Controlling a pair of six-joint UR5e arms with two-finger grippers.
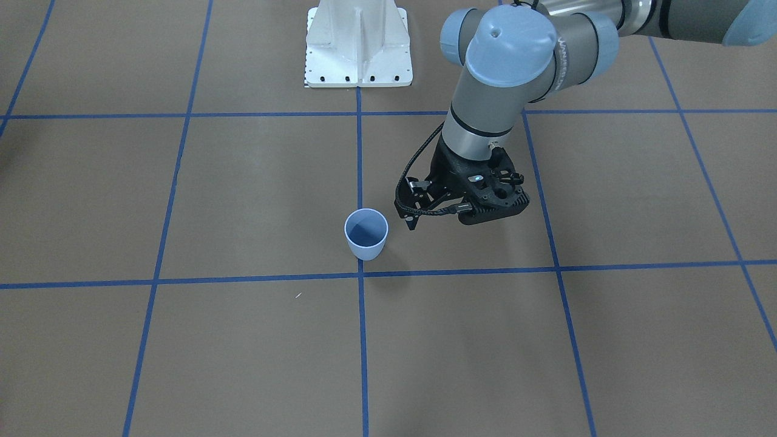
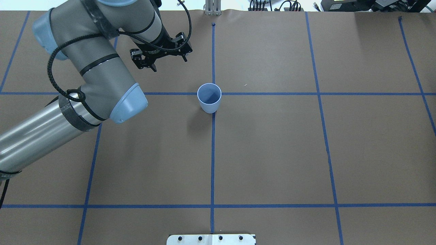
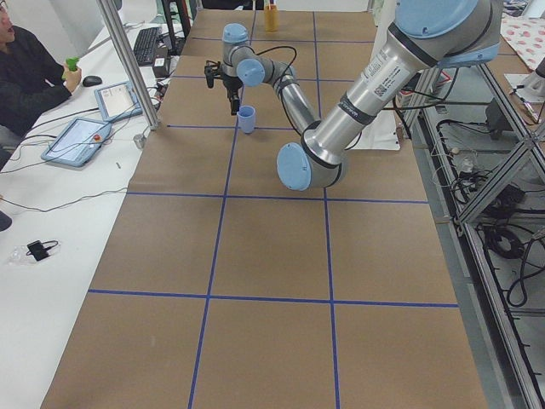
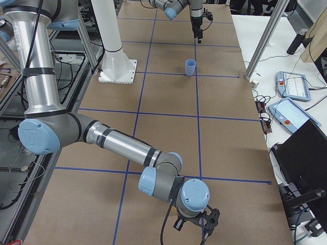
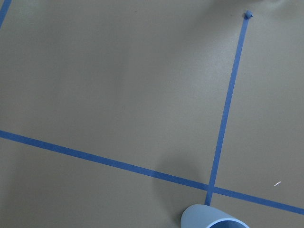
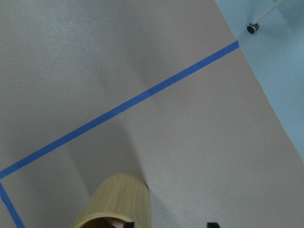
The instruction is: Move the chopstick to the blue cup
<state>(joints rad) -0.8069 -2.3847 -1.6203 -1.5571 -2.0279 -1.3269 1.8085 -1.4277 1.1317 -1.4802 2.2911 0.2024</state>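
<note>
The left hand [image 1: 414, 220] is hanging above the desk [image 1: 243, 200], its fingers spread wide and holding nothing. The blue cup [image 1: 366, 249] is standing upright close by, apart from that hand, at a crossing of blue tape lines [image 1: 358, 152]. Well away at the desk's end, the right hand [image 6: 170, 224] is hovering with fingertips spread, a tan round container [image 6: 121, 202] sitting by one fingertip.

Silver-grey arms [image 2: 98, 64] — pale-blue caps [image 2: 127, 103], black cables [image 1: 425, 212]
</note>
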